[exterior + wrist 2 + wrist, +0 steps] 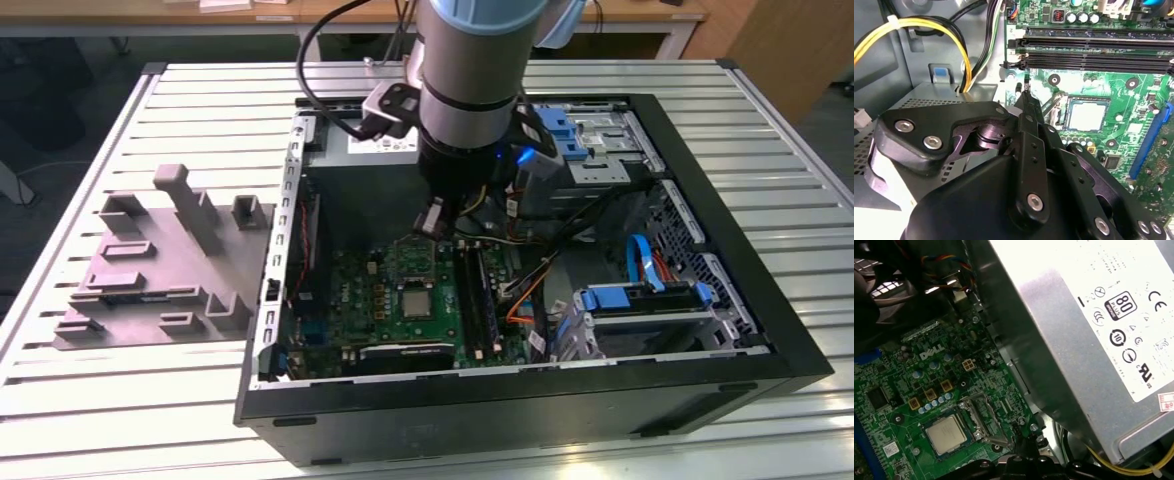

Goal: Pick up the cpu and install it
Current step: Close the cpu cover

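The cpu (418,302) lies flat in its socket on the green motherboard (387,320), its silvery top facing up; it shows in both wrist views (1086,115) (946,434). A hollow metal frame (981,415) stands swung open beside it. My gripper (434,225) hangs inside the computer case (747,290), above the board and a little to the far side of the cpu. Its fingers look shut with nothing between them, and the tip (1026,91) (1020,432) sits close to the frame's edge, apart from the cpu.
The grey power-supply box (1089,330) rises right beside the gripper, with yellow and black cables (914,30) running past. Long black memory slots lie on one side of the socket. Blue drive cages (641,300) fill the exterior view's right. A grey parts fixture (160,260) lies outside the case.
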Controlling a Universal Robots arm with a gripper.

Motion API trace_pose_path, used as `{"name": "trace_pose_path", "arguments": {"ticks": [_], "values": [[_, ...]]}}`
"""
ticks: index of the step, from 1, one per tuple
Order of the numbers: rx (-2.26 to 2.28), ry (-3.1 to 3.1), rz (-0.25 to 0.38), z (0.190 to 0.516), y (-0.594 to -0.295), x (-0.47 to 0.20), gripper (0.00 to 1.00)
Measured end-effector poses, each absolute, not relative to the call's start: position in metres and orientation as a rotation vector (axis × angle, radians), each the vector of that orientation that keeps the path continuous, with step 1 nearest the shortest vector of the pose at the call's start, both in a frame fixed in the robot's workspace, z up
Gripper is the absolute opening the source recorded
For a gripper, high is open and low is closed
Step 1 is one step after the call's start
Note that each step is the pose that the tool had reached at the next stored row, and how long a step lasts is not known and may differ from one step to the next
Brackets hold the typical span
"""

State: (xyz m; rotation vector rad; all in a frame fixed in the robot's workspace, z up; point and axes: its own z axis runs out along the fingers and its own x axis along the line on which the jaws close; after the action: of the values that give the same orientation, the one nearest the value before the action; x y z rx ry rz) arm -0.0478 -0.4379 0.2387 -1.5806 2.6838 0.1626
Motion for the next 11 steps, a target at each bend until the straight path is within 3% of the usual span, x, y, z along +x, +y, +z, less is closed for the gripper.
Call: {"name": "trace_pose_path", "arguments": {"ticks": [11], "values": [[-1.65,2.658,0.176,0.2395,-0.4377,-0.0479,0.11]]}}
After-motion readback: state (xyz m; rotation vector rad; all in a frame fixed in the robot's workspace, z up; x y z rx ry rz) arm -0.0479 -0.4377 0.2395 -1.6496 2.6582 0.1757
